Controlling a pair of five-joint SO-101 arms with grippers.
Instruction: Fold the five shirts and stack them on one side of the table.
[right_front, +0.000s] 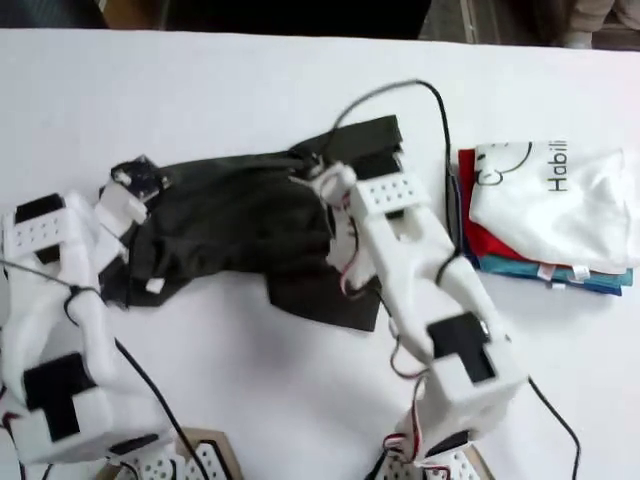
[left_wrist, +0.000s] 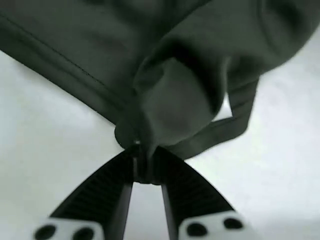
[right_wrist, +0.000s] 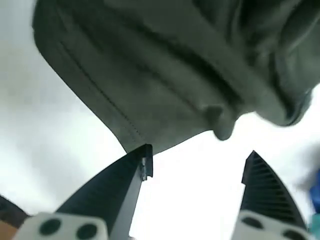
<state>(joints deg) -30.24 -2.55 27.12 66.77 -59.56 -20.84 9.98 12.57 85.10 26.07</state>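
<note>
The left tool (left_wrist: 143, 165) pinches a hem of the crumpled dark cotton shirt (right_front: 235, 215) — its length stretches away toward the right tool (right_wrist: 197, 160), spread wide, the shirt's edge just ahead of it.

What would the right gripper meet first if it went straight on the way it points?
Probably the hem of the dark shirt, just ahead of the open right gripper, though depth is unclear.

light: bright, even | shadows: faint, soft | glare: white table (right_front: 200, 80) washed pale
</note>
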